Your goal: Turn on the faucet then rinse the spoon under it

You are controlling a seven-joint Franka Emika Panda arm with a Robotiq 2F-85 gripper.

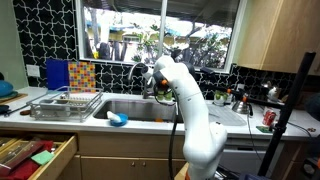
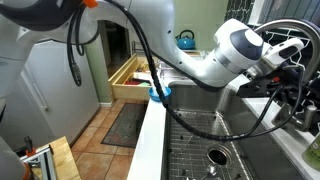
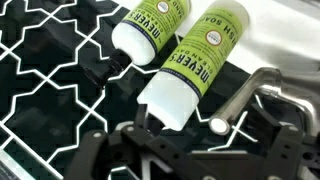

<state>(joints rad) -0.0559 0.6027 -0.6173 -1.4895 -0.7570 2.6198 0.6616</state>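
Note:
My gripper (image 3: 190,150) is open, with nothing between its dark fingers. It hovers at the back of the sink, close to a grey metal lever (image 3: 240,95) of the faucet and apart from it. In an exterior view the faucet's thin grey spout (image 1: 138,68) arches beside the gripper (image 1: 153,86). From the side, the gripper (image 2: 291,63) reaches over the sink's (image 2: 240,165) back edge. The spoon is visible in the sink near the drain.
Two green soap bottles (image 3: 185,60) stand against the black patterned tile right by the lever. A wire dish rack (image 1: 65,104) sits beside the sink, and a blue object (image 1: 118,119) lies on the counter front. A drawer (image 2: 128,78) stands pulled out.

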